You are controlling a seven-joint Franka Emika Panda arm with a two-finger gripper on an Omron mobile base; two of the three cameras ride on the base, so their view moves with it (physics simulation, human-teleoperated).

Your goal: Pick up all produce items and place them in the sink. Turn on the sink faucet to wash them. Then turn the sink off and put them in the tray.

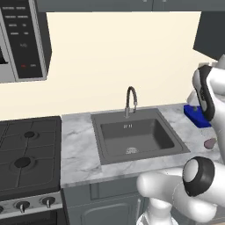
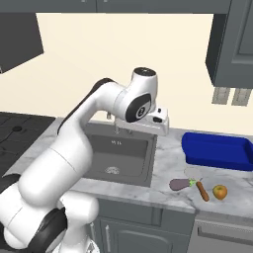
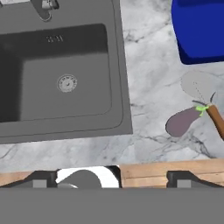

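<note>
The dark purple eggplant [image 3: 183,121] with its green stem lies on the marble counter right of the sink [image 3: 65,118], also seen as the eggplant [image 2: 180,184] in the right base view. A small round yellow fruit [image 2: 220,191] sits a little further right. The bright blue tray [image 2: 217,150] stands behind them, and nothing shows inside it. Nothing lies in the dark grey basin [image 1: 136,136] around its round drain, and the gooseneck faucet [image 1: 131,100] rises behind it. My gripper [image 3: 113,178] hovers high above the counter near the sink's right rim, open, with nothing between its fingers.
A pizza cutter with a grey blade and an orange-brown handle lies against the eggplant's stem end. A gas stove [image 1: 26,158] sits left of the sink with a microwave [image 1: 22,39] above it. Wall cabinets hang above the tray.
</note>
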